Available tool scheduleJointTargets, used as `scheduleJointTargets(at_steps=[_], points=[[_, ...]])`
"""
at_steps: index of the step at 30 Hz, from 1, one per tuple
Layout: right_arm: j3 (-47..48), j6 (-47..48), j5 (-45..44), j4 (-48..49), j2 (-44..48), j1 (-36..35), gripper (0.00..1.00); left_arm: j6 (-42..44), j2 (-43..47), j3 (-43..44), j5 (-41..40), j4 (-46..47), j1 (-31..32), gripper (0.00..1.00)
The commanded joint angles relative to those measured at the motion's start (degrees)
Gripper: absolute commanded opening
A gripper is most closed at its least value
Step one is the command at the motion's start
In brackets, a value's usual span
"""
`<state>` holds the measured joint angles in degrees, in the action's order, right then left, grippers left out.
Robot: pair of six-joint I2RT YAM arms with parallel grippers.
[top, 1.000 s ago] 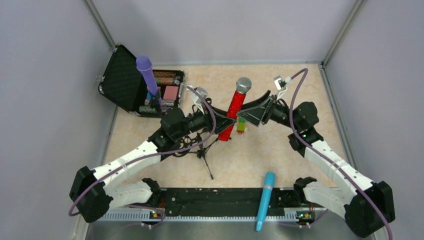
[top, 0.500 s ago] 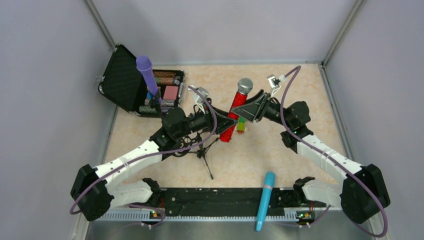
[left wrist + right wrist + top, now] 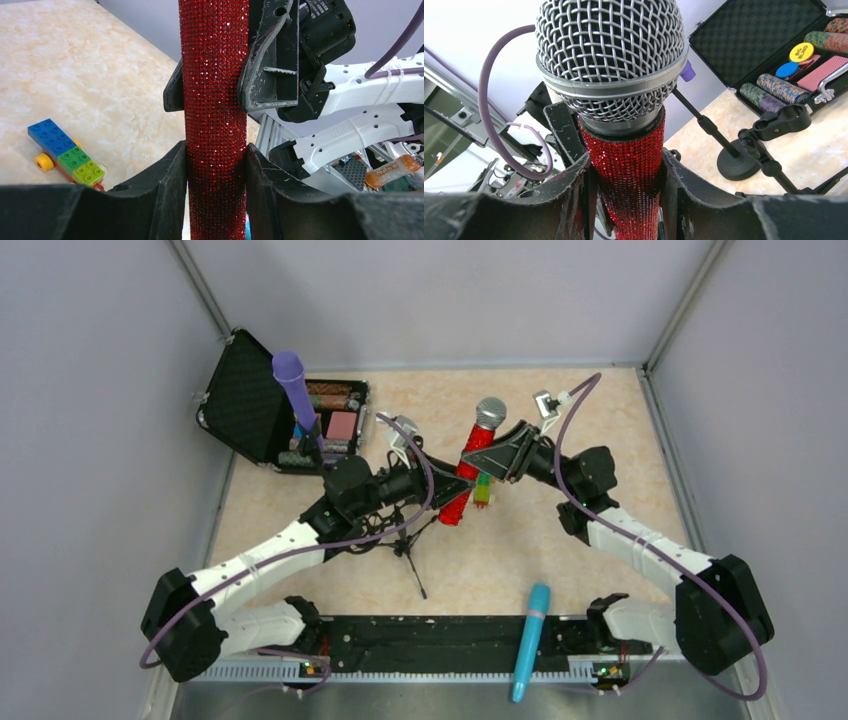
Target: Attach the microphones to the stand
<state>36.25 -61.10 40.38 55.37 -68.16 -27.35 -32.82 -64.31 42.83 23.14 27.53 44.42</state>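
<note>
Change: right fingers (image 3: pixel 574 195), wide a second ago, now clench red microphone (image 3: pixel 470 455) below head. Left fingers (image 3: pixel 165 190) grasp its shaft, 7 o'clock. Handover toward stand likely.

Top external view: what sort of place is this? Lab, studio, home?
Probably a robot test cell in a lab. Plain grey partition walls box in the tabletop, two robot arms are bolted to a rail at its near edge, and the red microphone and block toy look like props.
</note>
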Motion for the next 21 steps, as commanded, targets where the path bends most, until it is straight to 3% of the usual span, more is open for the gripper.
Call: scheduleJointTargets(at_steps=[1,4,6,12,21], points=[[-0.16,-0.5,0.41,3.77,0.72,-0.55,0.0,3.05,0.48,-0.44,-0.03,5.52,0.4,0.37],[-0.43,0.66,0.08,2.44,1.59,-0.51,0.0,4.25,1.17,-0.81,-1.9,5.81,0.36,0.65],[-0.5,2.24,-0.14,0.54,2.39,-0.56,0.0,5.71,2.19,-0.66,-4.21,5.38,0.4,0.97],[-0.66,7.47,-1.98,-6.28,5.43,-0.53,0.0,13.07,6.49,0.87,-8.39,3.19,0.34,0.99],[-0.8,11.09,-3.51,-11.29,6.9,-0.53,0.0,20.36,12.98,4.04,-12.78,-9.0,0.33,0.99]])
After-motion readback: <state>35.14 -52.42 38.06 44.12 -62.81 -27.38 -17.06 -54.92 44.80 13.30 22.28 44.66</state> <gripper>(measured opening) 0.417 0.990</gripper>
